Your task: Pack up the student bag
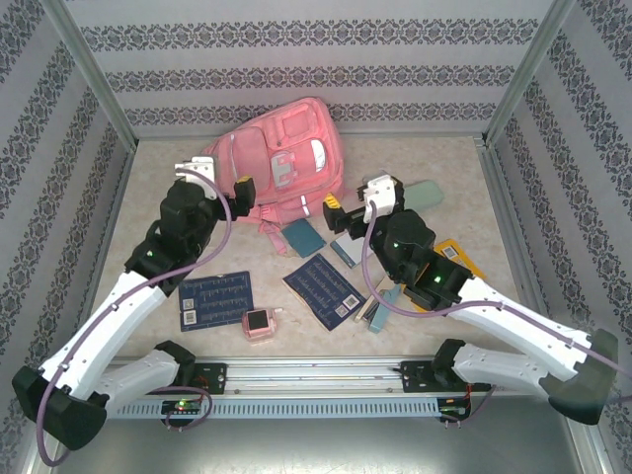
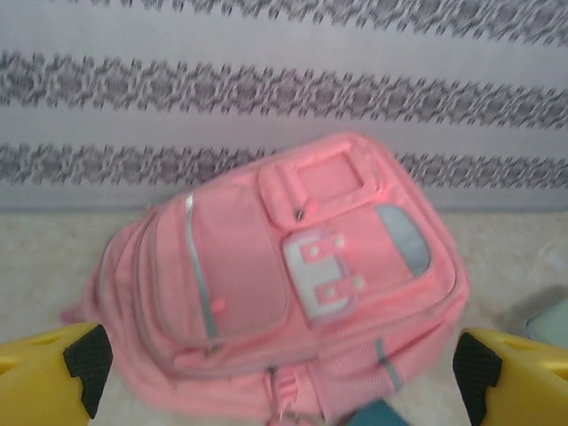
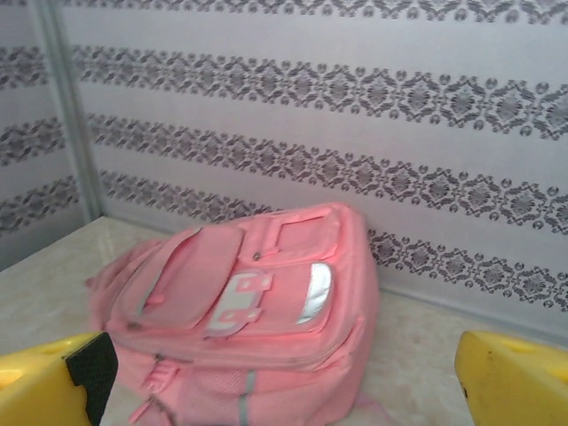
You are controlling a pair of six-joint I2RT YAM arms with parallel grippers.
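My left arm [image 1: 118, 306] reaches forward, its left gripper [image 1: 219, 184] spread wide at the near left corner of the student bag [image 1: 281, 163]. My right arm [image 1: 494, 316] bends inward, its right gripper [image 1: 355, 200] equally wide and empty, just right of the bag.

The student bag [image 2: 266, 284] lies on the pale table [image 2: 44, 266], one long side against the patterned wall [image 2: 266, 89]. Its front faces up, showing the white-trimmed pockets and pale stripes. The left gripper [image 2: 280, 368] is spread wide: one yellow finger [image 2: 40, 377] stands at each lower corner, clear of the bag. A teal object [image 2: 377, 414] touches the bag's lower edge.
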